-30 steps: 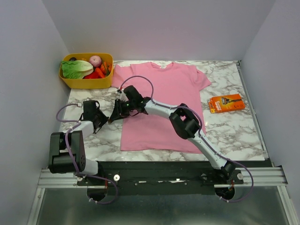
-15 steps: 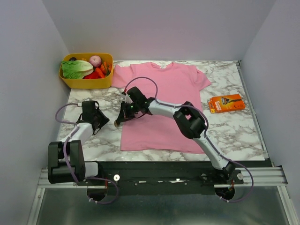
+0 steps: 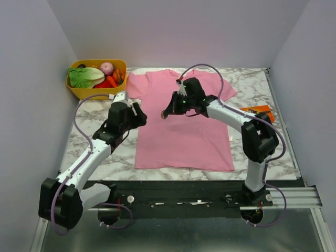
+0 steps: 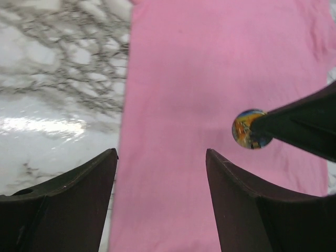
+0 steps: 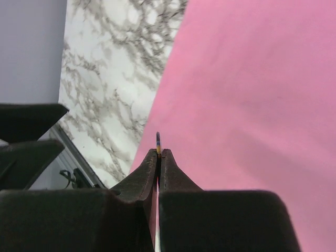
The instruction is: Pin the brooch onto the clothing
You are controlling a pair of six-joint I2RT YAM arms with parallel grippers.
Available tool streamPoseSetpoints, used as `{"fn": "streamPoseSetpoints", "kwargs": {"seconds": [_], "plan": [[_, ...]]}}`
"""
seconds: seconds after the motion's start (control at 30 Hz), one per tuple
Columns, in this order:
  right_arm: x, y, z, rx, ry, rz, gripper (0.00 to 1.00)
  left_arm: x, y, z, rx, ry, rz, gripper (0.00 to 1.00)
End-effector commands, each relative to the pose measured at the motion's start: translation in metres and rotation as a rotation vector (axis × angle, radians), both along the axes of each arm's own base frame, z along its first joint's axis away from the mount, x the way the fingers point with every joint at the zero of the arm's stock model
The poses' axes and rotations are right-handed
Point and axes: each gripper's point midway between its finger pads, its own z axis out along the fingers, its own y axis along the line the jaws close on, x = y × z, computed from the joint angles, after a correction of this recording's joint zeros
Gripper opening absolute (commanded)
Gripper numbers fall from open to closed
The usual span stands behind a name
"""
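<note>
The clothing [image 3: 184, 134] is a pink T-shirt lying flat on the marble table. My right gripper [image 3: 165, 114] hangs over its left chest area, shut on the brooch [image 5: 158, 142], which shows edge-on between the fingertips [image 5: 152, 160]. In the left wrist view the brooch [image 4: 251, 128] is a small round colourful disc at the tip of the right gripper's dark fingers, above the pink cloth [image 4: 210, 63]. My left gripper [image 4: 161, 153] stands open and holds nothing, over the shirt's left edge [image 3: 139, 118], a little to the left of the right gripper.
A yellow bin [image 3: 79, 90] with lettuce, carrots and an onion stands at the back left. An orange package [image 3: 256, 111] lies to the right of the shirt, partly behind the right arm. Grey walls close in the table on three sides.
The grippers were together left of the shirt; the right shut on the brooch and carried it right over the shirt. The left opened, let go and swung up to the shirt's edge.
</note>
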Motion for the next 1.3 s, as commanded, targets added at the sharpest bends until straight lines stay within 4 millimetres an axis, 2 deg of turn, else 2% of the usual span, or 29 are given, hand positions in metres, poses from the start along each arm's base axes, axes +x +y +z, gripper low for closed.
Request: {"fn": "streamPoseSetpoints", "kwargs": {"seconds": [0.0, 0.03, 0.07, 0.1, 0.13, 0.17, 0.2, 0.27, 0.3, 0.37, 0.47, 0.6, 0.8, 0.93, 1.27], "plan": [[-0.001, -0.05, -0.008, -0.068, 0.016, -0.093, 0.0, 0.008, -0.051, 0.02, 0.138, -0.089, -0.097, 0.77], [-0.001, -0.057, -0.007, -0.07, 0.016, -0.106, 0.01, 0.007, -0.063, 0.023, 0.179, -0.113, -0.138, 0.77], [0.002, -0.065, -0.005, -0.07, 0.014, -0.127, 0.0, 0.012, -0.072, 0.036, 0.205, -0.155, -0.134, 0.77], [0.002, -0.069, -0.002, -0.07, 0.011, -0.136, 0.0, 0.014, -0.083, 0.032, 0.244, -0.152, -0.158, 0.77], [0.0, -0.074, 0.0, -0.072, 0.014, -0.144, 0.0, 0.006, -0.105, 0.035, 0.298, -0.179, -0.234, 0.77], [0.002, -0.079, 0.003, -0.07, 0.011, -0.157, 0.0, 0.011, -0.111, 0.047, 0.334, -0.208, -0.216, 0.77], [0.001, -0.081, 0.004, -0.072, 0.014, -0.162, 0.0, 0.011, -0.121, 0.039, 0.383, -0.2, -0.245, 0.77], [-0.001, -0.085, 0.009, -0.068, 0.016, -0.172, 0.0, 0.007, -0.144, 0.047, 0.463, -0.236, -0.302, 0.77], [-0.001, -0.086, 0.011, -0.068, 0.015, -0.176, 0.0, 0.01, -0.147, 0.039, 0.515, -0.226, -0.296, 0.76], [-0.002, -0.088, 0.016, -0.066, 0.01, -0.183, 0.0, 0.006, -0.164, 0.039, 0.558, -0.24, -0.345, 0.75], [0.0, -0.092, 0.018, -0.068, 0.012, -0.196, 0.0, 0.003, -0.177, 0.032, 0.604, -0.238, -0.368, 0.72], [0.0, -0.094, 0.02, -0.063, 0.023, -0.194, 0.0, -0.003, -0.184, 0.023, 0.617, -0.233, -0.386, 0.68], [-0.005, -0.092, 0.027, -0.039, 0.031, -0.174, 0.0, 0.001, -0.184, 0.012, 0.661, -0.225, -0.354, 0.65], [-0.009, -0.09, 0.028, -0.026, 0.042, -0.167, 0.0, 0.002, -0.193, 0.004, 0.682, -0.222, -0.381, 0.64], [-0.017, -0.085, 0.03, 0.006, 0.069, -0.132, 0.0, 0.009, -0.197, 0.004, 0.661, -0.243, -0.321, 0.56]]}}
